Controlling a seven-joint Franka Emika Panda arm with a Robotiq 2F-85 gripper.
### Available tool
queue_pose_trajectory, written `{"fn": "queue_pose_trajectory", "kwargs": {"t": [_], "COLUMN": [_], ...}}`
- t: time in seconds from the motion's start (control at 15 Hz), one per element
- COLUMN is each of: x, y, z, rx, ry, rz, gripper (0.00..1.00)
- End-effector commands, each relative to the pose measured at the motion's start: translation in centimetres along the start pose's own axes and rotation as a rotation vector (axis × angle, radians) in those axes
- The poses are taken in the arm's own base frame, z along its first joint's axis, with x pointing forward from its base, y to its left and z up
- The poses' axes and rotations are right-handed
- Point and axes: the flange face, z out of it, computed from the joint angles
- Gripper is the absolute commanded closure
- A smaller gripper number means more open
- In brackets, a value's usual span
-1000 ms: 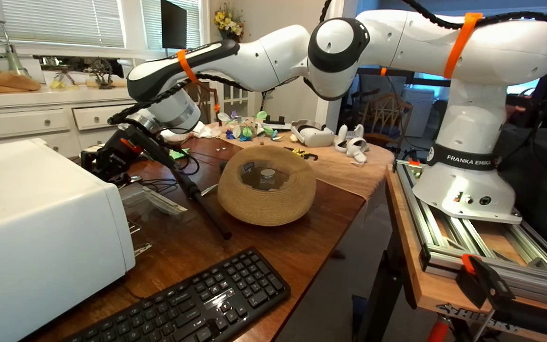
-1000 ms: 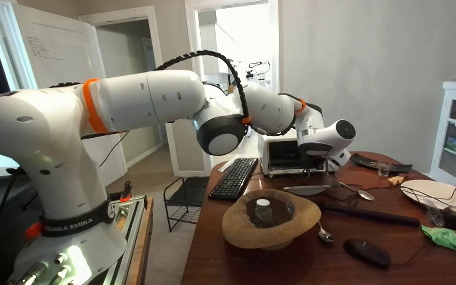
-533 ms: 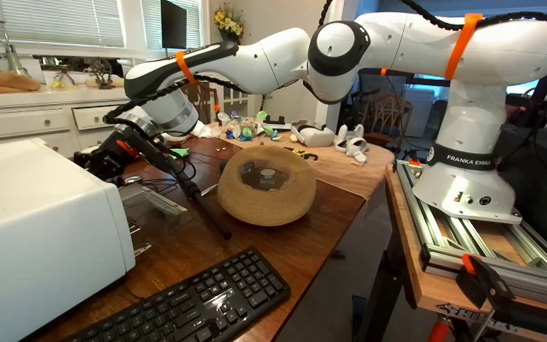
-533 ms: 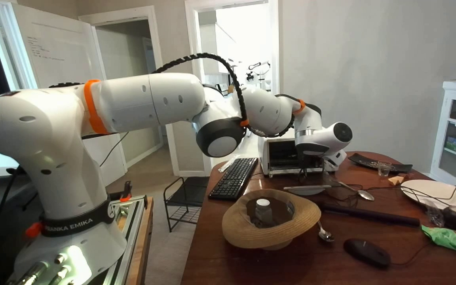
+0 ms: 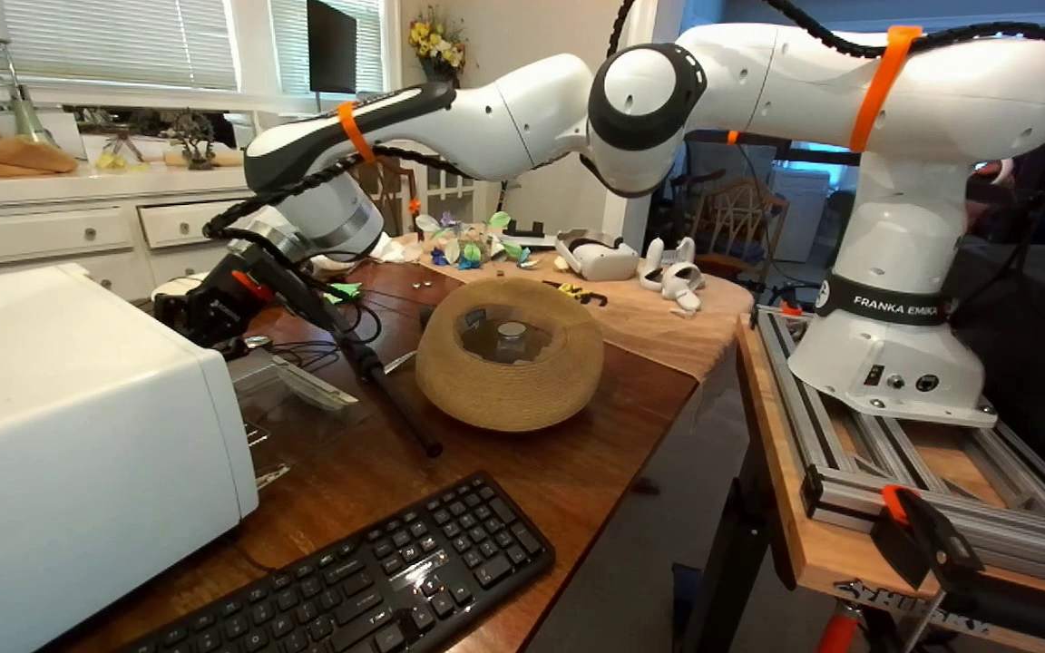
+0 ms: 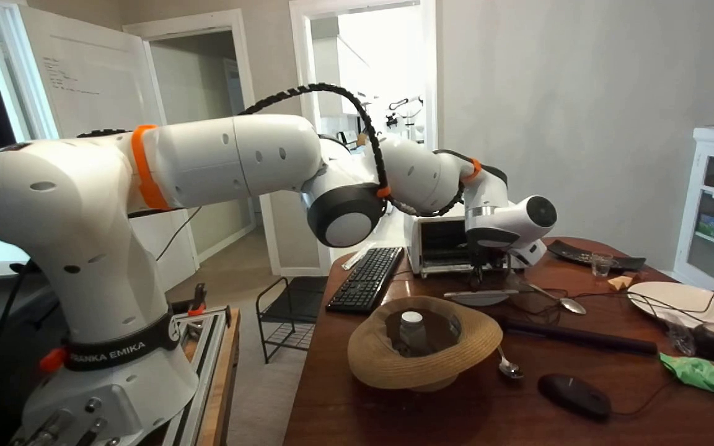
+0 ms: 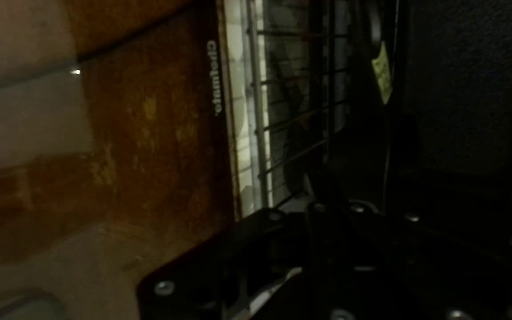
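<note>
Where the white toaster oven (image 5: 87, 408) stands leftmost on the worktop (image 5: 341, 494), my end effector (image 5: 185, 313) hangs by its mouth, fingers together, nothing visibly held; the lowered glass door (image 5: 297, 390) leaves access. Further right, an upturned straw hat (image 5: 509, 399) cradles a capped jar (image 5: 512, 339).

Oven casing (image 5: 96, 417): smooth, satin. Rack (image 7: 258, 106): metal wire. Tabletop (image 6: 344, 409): glossy wood. Hat (image 5: 509, 394): matt woven straw.
</note>
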Motion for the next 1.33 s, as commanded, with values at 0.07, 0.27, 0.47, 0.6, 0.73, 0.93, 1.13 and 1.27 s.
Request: {"fn": "queue_pose_trajectory", "kwargs": {"t": [0.07,0.27,0.47,0.6,0.73,0.93,1.13,1.27], "x": [1.9,2.8,3.3,3.3,3.0,2.1,0.6,-0.5], "y": [2.8,3.8,4.8,5.4,6.1,6.6,6.5,6.2], "z": [-3.2,-5.2,-6.8,-7.2,-7.7,-7.9,-7.1,-6.2], "rx": [-0.067,-0.091,-0.115,-0.132,-0.148,-0.162,-0.168,-0.166], "ry": [0.052,0.107,0.153,0.157,0.160,0.132,0.070,0.035], "rz": [0.080,0.124,0.155,0.164,0.185,0.211,0.219,0.216], "gripper": [1.00,1.00,1.00,1.00,1.00,1.00,1.00,1.00]}}
